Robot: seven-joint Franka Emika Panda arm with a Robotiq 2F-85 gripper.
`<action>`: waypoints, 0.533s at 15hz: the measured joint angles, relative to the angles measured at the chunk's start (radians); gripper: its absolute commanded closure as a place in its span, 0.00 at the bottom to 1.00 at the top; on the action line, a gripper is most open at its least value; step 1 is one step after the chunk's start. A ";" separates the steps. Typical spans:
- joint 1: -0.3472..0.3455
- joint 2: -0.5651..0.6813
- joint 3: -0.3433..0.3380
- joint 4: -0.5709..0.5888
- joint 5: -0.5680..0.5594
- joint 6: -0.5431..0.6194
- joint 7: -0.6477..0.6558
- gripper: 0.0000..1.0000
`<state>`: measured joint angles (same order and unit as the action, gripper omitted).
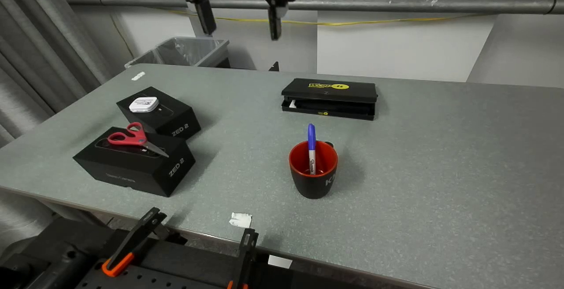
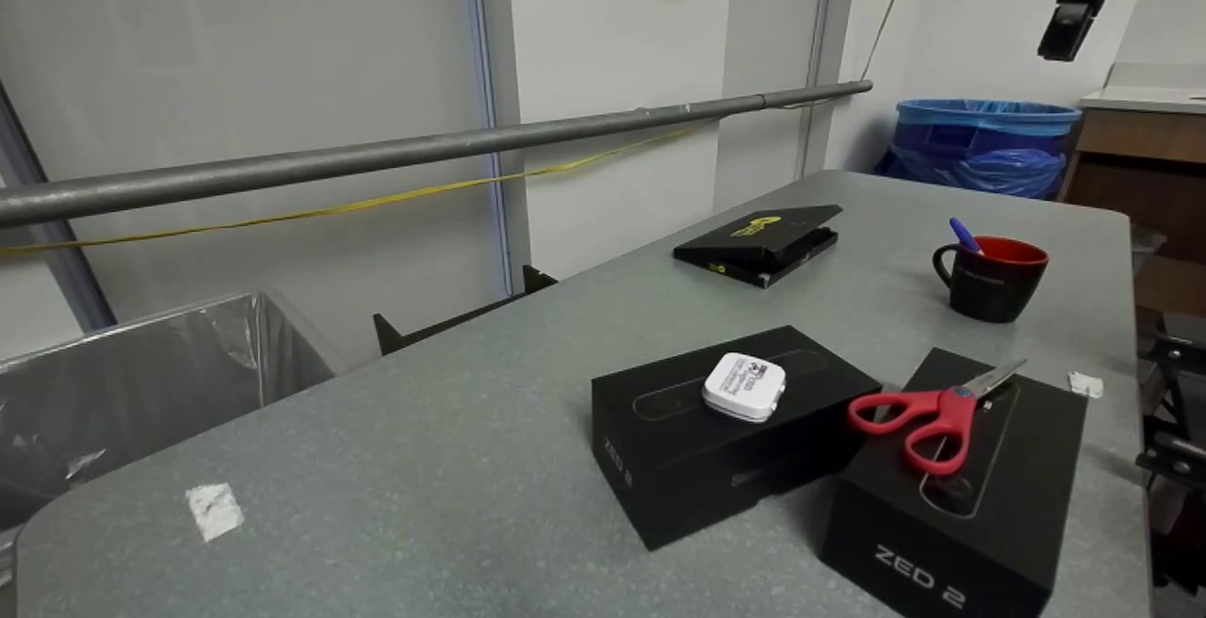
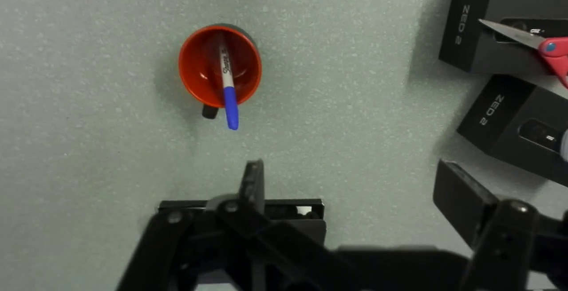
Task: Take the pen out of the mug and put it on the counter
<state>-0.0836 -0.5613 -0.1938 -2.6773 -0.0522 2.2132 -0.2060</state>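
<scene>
Hanging high above a grey worktop (image 1: 445,170), a robot's claw (image 1: 241,32) carries nothing, its two fingers (image 3: 463,195) spread wide, likely to pass either side of something slim. Below the claw lies a hinged black case (image 1: 329,97), its lid ajar. Lower than the claw and well apart from it stands a mug (image 1: 310,188), black outside and red within, holding the pen (image 1: 312,148), whose blue cap (image 3: 231,109) leans out over the rim beside the handle; the mouth seems too wide to prop it straight, and the jutting cap looks the natural grip. Across the claw from the mug, two black boxes (image 1: 125,170) bear red-handled scissors (image 2: 953,411) and a white tin (image 2: 744,386), presumably parked there out of the way. Farther from the claw, past the worktop's edge, sits a lined bin (image 1: 214,54). The pen's lower end fades into the mug's shade in the wrist view, and in an exterior view only its cap (image 2: 965,235) shows; there, too, the claw is cut off by the top edge. The wrist view crops scissors and tin, while the claw's own body masks much of the case, whose contents are hard to make out.
</scene>
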 measured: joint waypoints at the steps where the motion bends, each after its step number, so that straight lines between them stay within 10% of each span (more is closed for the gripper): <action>1: -0.008 0.007 -0.018 0.000 0.000 0.000 -0.013 0.00; 8: -0.010 0.012 -0.025 0.001 0.001 0.000 -0.018 0.00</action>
<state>-0.0938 -0.5489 -0.2188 -2.6764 -0.0515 2.2132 -0.2237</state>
